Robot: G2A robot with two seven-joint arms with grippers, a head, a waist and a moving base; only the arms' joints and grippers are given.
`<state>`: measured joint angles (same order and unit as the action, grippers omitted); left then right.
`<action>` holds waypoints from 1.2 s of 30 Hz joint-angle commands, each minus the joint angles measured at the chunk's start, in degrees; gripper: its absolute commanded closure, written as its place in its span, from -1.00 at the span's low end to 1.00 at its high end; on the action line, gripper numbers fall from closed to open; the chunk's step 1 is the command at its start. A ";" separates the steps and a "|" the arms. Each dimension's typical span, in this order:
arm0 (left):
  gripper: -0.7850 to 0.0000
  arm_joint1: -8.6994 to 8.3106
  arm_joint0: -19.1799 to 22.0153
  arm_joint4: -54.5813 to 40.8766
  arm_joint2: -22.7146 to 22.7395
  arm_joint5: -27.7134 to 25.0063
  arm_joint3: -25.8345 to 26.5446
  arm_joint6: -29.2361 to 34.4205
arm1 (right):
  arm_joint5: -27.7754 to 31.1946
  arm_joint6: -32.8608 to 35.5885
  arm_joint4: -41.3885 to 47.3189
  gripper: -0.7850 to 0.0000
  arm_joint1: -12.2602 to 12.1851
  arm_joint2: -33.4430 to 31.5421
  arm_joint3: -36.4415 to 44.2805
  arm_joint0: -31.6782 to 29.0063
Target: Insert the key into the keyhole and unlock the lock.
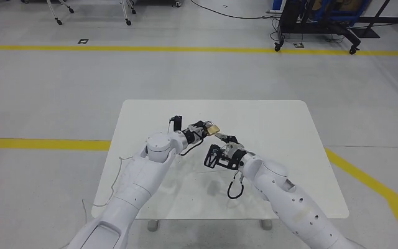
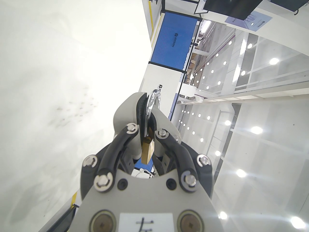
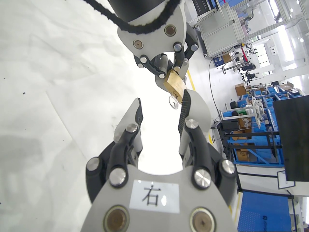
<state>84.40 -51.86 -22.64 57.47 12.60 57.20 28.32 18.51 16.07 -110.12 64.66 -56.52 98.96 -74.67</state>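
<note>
- Apparently the key (image 3: 173,103) already sits in the lock (image 3: 175,85), hung over the counter's (image 1: 292,124) middle from the left tool (image 2: 148,108), clamped on its shackle (image 2: 154,97).
- Right tool (image 3: 161,109) gapes wide beside the key's head.
- Next: pinch that head squarely, then twist.

Bright, even overhead light fills the room. In the left wrist view, rows of ceiling lamps (image 2: 256,129) burn as glaring white spots, and the white surface (image 2: 60,49) washes out almost to blank. A steel shackle (image 2: 153,98) glints there. In the right wrist view the brass padlock (image 3: 175,85) carries a warm sheen, and the surface seen through the gap of the right hand (image 3: 161,108) is blown out white. Both wrist views bend straight lines toward their edges, as on the blue panel (image 2: 172,42). From the top view the floor (image 1: 186,81) is evenly lit.
</note>
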 commanded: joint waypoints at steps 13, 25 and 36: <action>1.00 0.28 0.37 0.66 -0.53 -0.72 -0.59 1.08 | -2.60 1.79 -0.14 0.80 1.04 0.53 -1.64 0.51; 1.00 0.27 -0.20 1.07 0.10 -6.55 -0.54 1.90 | -5.87 -1.27 16.57 1.00 1.92 -4.59 -3.37 -0.98; 1.00 -0.15 -2.40 3.19 1.28 -14.99 1.69 1.77 | 2.24 -12.09 33.92 1.00 1.09 -13.11 -3.70 -5.88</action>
<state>84.27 -54.11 -19.62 58.73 -1.93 58.76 30.09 20.00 4.61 -77.70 65.80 -69.01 95.38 -80.37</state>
